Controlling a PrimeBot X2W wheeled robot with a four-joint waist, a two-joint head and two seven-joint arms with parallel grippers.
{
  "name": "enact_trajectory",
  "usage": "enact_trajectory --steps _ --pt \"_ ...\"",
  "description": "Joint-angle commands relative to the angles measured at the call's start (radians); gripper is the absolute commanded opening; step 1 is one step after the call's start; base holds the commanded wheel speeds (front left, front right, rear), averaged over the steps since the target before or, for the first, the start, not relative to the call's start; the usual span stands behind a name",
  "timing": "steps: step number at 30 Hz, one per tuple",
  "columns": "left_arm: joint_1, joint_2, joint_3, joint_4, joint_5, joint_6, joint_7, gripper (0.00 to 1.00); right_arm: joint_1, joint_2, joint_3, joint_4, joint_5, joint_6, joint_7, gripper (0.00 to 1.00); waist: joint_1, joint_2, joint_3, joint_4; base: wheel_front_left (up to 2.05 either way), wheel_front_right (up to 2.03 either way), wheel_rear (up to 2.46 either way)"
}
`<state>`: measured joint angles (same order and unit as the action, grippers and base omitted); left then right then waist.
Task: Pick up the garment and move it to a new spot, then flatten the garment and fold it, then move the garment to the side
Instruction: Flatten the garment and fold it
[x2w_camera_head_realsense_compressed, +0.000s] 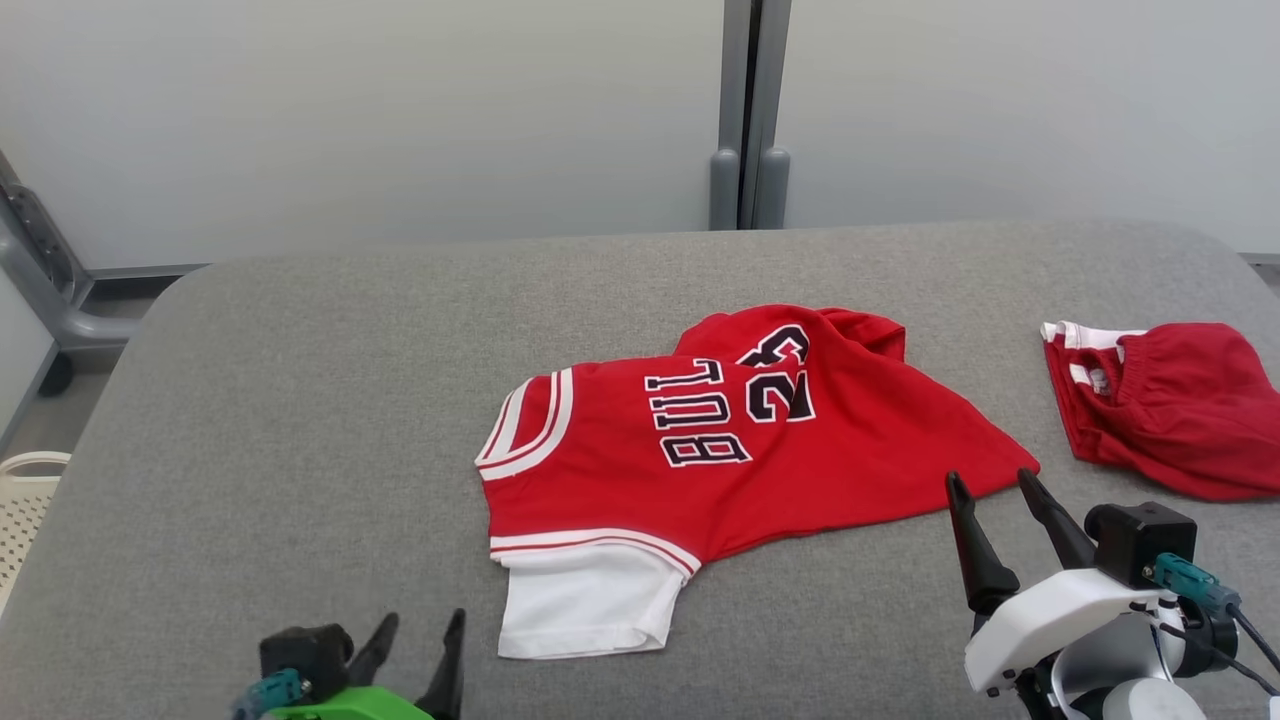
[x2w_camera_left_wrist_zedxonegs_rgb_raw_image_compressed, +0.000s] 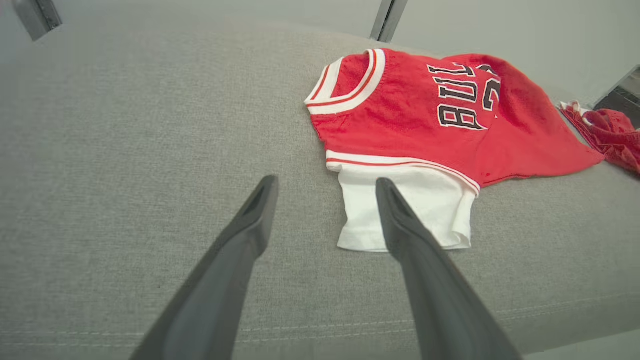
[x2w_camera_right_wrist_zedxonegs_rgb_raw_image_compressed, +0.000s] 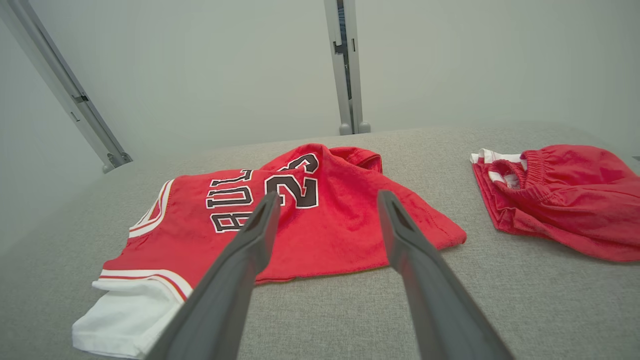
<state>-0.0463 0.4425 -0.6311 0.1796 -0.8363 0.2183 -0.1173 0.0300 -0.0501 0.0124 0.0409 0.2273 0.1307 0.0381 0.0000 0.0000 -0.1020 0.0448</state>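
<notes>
left claw (x2w_camera_head_realsense_compressed: 424, 618) and right claw (x2w_camera_head_realsense_compressed: 990, 480) both gape empty before the crumpled jersey (x2w_camera_head_realsense_compressed: 700, 470), red shorts (x2w_camera_head_realsense_compressed: 1180, 420) lying apart.

The left gripper (x2w_camera_head_realsense_compressed: 424, 628) sat low at the near edge of the bench (x2w_camera_head_realsense_compressed: 300, 400), toward its near left corner. Its two dark fingers were spread wide apart, pointing toward the far edge, with nothing between them. A green wrist housing (x2w_camera_head_realsense_compressed: 345, 705) showed just behind the fingers. The right gripper (x2w_camera_head_realsense_compressed: 990, 482) reached further in over the bench from the near right corner, its fingers likewise parted wide and empty, leaning slightly left. Behind it came a white wrist shell (x2w_camera_head_realsense_compressed: 1050, 610) carrying a black block (x2w_camera_head_realsense_compressed: 1140, 540) and a teal connector (x2w_camera_head_realsense_compressed: 1185, 580) on its outer side
</notes>
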Motion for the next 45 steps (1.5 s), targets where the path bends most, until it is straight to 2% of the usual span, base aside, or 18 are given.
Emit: enact_trajectory --steps 1,7,13,21,30,31,34,35,37,38,45 --pt "-0.008 -0.032 -0.018 0.035 -0.023 -0.020 0.021 1.00 -0.009 -0.001 -0.002 -0.002 0.000 0.000 0.002 1.00 0.0000 0.0000 0.016 -0.012 0.00 0.00 0.00" --pt "-0.043 -0.096 -0.057 0.142 -0.046 -0.072 0.049 1.00 -0.020 -0.001 -0.004 -0.005 -0.006 0.000 0.007 1.00 0.0000 0.0000 0.050 -0.042 0.00 0.00 0.00" --pt "-0.081 -0.139 -0.060 0.253 -0.064 -0.115 0.034 1.00 -0.032 -0.001 -0.003 -0.017 -0.016 0.000 0.017 1.00 0.0000 0.0000 0.084 -0.081 0.00 0.00 0.00" --pt "-0.135 -0.161 -0.040 0.388 -0.073 -0.142 -0.003 1.00 -0.041 -0.001 -0.008 -0.041 -0.028 0.000 0.028 1.00 0.0000 0.0000 0.129 -0.117 0.00 0.00 0.00" --pt "-0.172 -0.184 -0.051 0.474 -0.070 -0.173 -0.011 1.00 -0.047 -0.001 -0.008 -0.054 -0.027 0.000 0.036 1.00 0.0000 0.0000 0.151 -0.128 0.00 0.00 0.00" --pt "-0.175 -0.188 -0.052 0.480 -0.070 -0.176 -0.013 0.94 -0.048 -0.001 -0.009 -0.055 -0.026 0.000 0.036 1.00 0.0000 0.0000 0.153 -0.128 0.00 0.00 0.00" --pt "-0.180 -0.194 -0.058 0.496 -0.067 -0.186 -0.020 0.44 -0.045 -0.001 -0.014 -0.053 -0.024 0.000 0.034 1.00 0.0000 0.0000 0.153 -0.124 0.00 0.00 0.00" --pt "-0.181 -0.195 -0.062 0.498 -0.066 -0.192 -0.020 0.33 -0.044 -0.001 -0.014 -0.052 -0.024 0.000 0.034 1.00 0.0000 0.0000 0.152 -0.123 0.00 0.00 0.00" --pt "-0.183 -0.199 -0.068 0.500 -0.063 -0.200 -0.018 0.03 -0.043 -0.001 -0.016 -0.050 -0.022 0.000 0.033 1.00 0.0000 0.0000 0.151 -0.119 0.00 0.00 0.00" --pt "-0.184 -0.202 -0.069 0.499 -0.066 -0.202 -0.016 0.00 -0.043 -0.001 -0.017 -0.048 -0.021 0.000 0.031 1.00 0.0000 0.0000 0.151 -0.117 0.00 0.00 0.00" --pt "-0.178 -0.216 -0.046 0.468 -0.101 -0.228 -0.040 0.00 -0.061 -0.001 -0.039 -0.014 0.018 0.000 0.049 1.00 0.0000 0.0000 0.149 -0.095 0.00 0.00 0.00"
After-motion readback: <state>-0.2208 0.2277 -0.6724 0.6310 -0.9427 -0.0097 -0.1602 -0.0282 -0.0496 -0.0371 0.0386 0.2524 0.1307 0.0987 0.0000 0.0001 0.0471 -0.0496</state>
